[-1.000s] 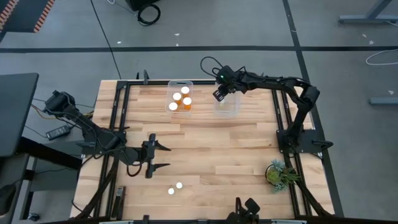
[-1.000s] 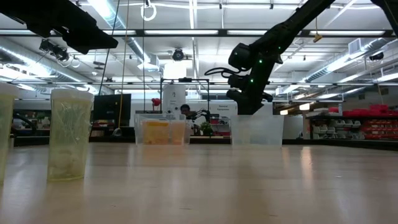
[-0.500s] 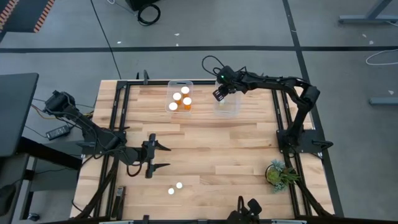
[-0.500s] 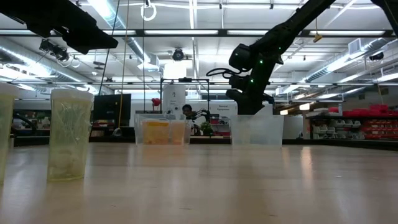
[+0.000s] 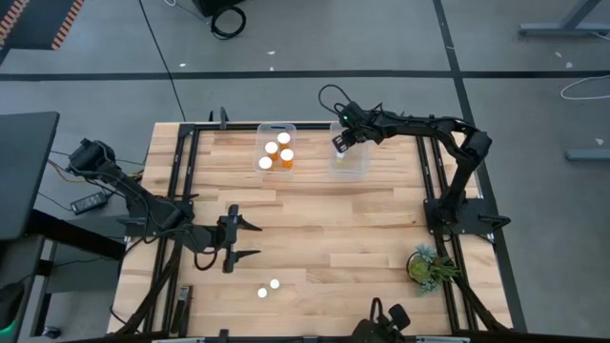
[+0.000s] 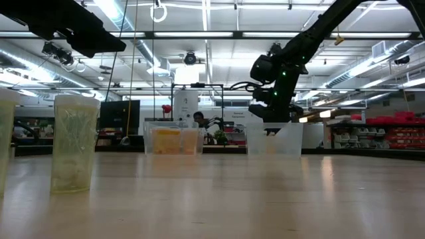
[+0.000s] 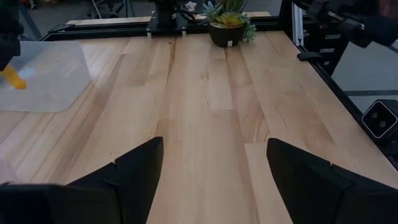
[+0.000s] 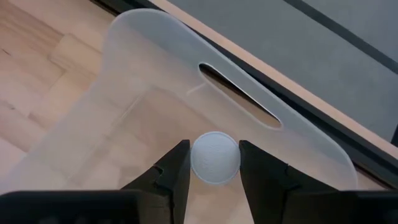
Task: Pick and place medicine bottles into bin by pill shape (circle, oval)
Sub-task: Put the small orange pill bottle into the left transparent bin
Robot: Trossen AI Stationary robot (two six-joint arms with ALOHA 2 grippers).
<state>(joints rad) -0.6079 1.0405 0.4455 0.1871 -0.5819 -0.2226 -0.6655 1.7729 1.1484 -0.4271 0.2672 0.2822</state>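
Observation:
A medicine bottle shows in the right wrist view only as a round white cap [image 8: 214, 157]; my right gripper [image 8: 214, 163] is shut on it above the clear right bin [image 5: 351, 160]. The bottle's body is hidden under the cap. Four white-capped orange bottles [image 5: 276, 152] stand in the clear left bin [image 5: 275, 129]. Two small bottles [image 5: 268, 288] stand on the wood near the table's front edge. My left gripper [image 5: 257, 240] waits open above the left half of the table, touching nothing. My right gripper pinches the bottle's white cap [image 8: 214, 149] by its round side, one dark finger [image 8: 177, 167] on each side. The fingers come from above, slanting down. The bottle hangs upright below them, over the inside of the right bin; whether it touches the bin floor I cannot tell.
A small potted plant [image 5: 426, 265] stands near the right front corner. A black metal frame [image 5: 191, 143] runs along the table's sides. Bare wood [image 5: 334, 229] lies between the bins and the two loose bottles, which loom large in the low view [image 6: 73, 143].
My right gripper, still shut on the bottle, has gone a little toward the table's right edge and down, over the right bin. It has also rolled somewhat about its own line. The left arm has kept still.

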